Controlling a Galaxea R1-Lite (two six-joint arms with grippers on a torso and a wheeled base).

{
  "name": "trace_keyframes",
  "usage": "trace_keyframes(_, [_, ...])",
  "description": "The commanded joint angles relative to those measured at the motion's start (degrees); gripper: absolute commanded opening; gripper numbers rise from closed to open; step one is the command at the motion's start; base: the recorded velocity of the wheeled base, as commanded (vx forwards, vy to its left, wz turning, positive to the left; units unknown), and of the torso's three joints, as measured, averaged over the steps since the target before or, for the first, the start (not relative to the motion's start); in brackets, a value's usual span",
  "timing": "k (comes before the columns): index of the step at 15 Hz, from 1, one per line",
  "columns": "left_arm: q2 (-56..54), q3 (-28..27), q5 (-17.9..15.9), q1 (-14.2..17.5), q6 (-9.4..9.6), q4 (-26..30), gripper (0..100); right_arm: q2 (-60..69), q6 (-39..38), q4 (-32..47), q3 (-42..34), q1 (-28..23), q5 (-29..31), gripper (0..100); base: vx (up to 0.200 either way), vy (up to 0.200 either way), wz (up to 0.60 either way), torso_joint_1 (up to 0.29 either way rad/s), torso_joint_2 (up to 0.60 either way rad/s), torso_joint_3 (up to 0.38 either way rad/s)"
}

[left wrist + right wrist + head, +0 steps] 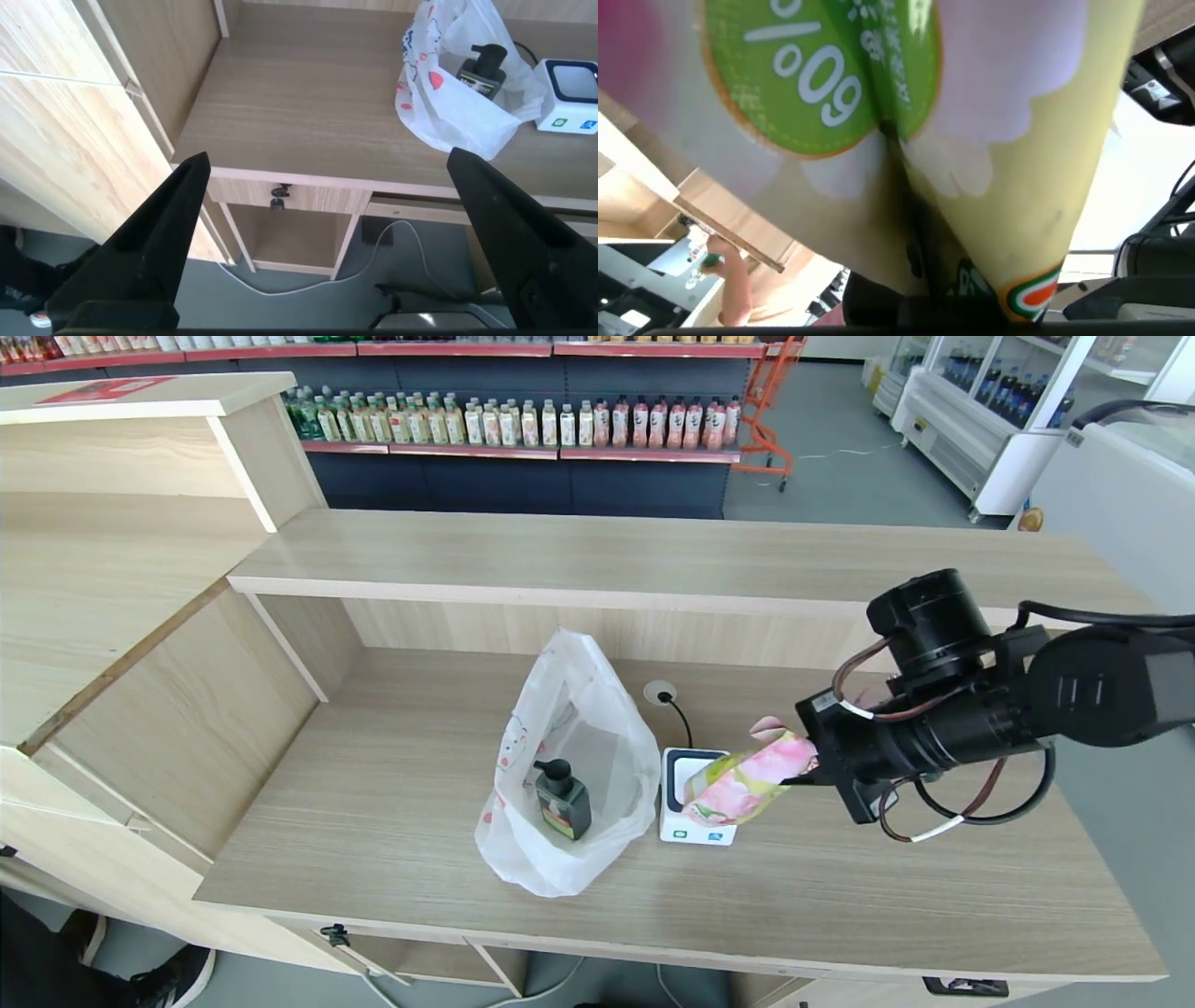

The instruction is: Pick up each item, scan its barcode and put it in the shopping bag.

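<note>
While in gripper (808,769), pouch (747,780) over scanner (674,795)

Right arm (1102,695) reaches in from the robot's right, gripper angled steeply down. The right pincer (808,763) points mostly down, leaning toward the robot's left, clamped tight on a pink-and-green pouch (747,779). Over on the other side, the left pincer (327,159) is held back off the surface's (299,103) front edge, its two dark fingers (168,233) spread wide apart.
</note>
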State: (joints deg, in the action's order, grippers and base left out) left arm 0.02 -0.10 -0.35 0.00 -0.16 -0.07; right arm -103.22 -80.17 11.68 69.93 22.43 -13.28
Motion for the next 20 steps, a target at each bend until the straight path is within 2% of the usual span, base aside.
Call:
trace_keyframes(1, [-0.02,0.01,0.0,0.0,-0.02,-0.01,100,-6.29,-0.87,-0.16,2.32,0.86,0.27,0,0.0,0.0,0.0,0.0,0.0,0.0])
trace_keyframes(11, [-0.02,0.01,0.0,0.0,-0.02,-0.01,100,-13.68,-5.44,-0.43,9.62,3.32,0.44,0,0.0,0.0,0.0,0.0,0.0,0.0])
trace_keyframes(20, [-0.02,0.01,0.0,0.0,-0.02,-0.01,100,-14.64,-6.76,-0.25,12.16,3.23,1.32,0,0.0,0.0,0.0,0.0,0.0,0.0])
